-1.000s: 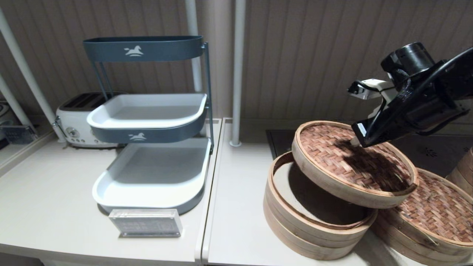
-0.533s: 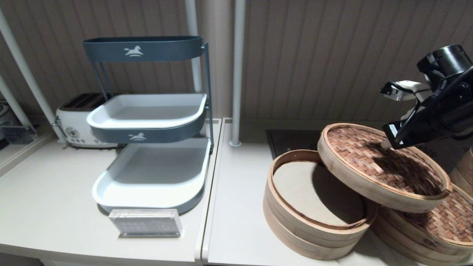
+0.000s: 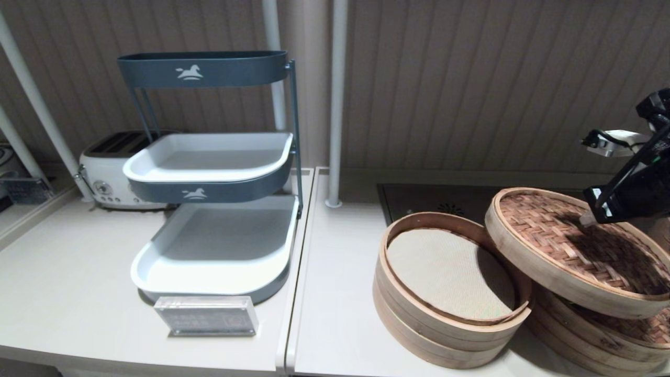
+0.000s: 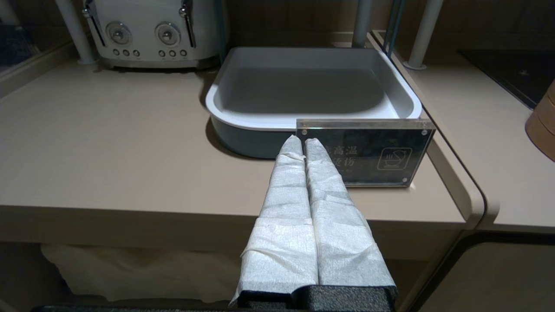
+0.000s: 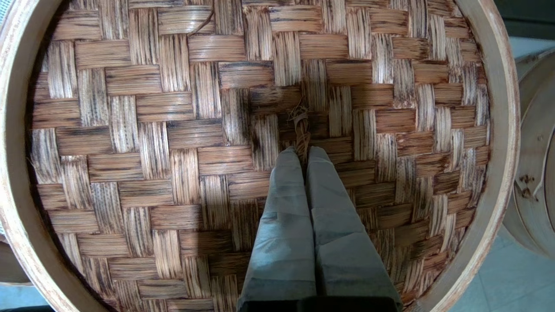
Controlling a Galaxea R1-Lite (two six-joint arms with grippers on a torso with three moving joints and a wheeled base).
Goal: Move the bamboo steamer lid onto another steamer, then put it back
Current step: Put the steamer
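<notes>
The bamboo steamer lid [image 3: 549, 246] [image 5: 173, 143], with its reddish-brown herringbone top and pale hoop rim, hangs tilted in the air at the right, above the shallower steamer [image 3: 591, 335]. That steamer keeps its own woven lid [image 3: 646, 327], mostly hidden under the carried one. My right gripper [image 3: 586, 220] [image 5: 302, 152] is shut on the small dark knot [image 5: 300, 125] at the lid's centre. Left of it the taller steamer [image 3: 419, 324] stands uncovered, its white mesh liner [image 3: 445, 272] showing. My left gripper [image 4: 301, 142] stays parked, shut and holding nothing, off the counter's front edge.
A three-tier grey-and-white tray rack [image 3: 209, 173] stands at the left, an acrylic sign [image 3: 207, 315] [image 4: 368, 151] in front of it and a white toaster [image 3: 104, 173] behind. A dark hob [image 3: 424, 196] lies behind the steamers. A further steamer [image 5: 535, 164] sits at the far right.
My right gripper has carried the lid to the right and a little lower, off the taller steamer and over the shallower one. The mesh liner is now fully uncovered.
</notes>
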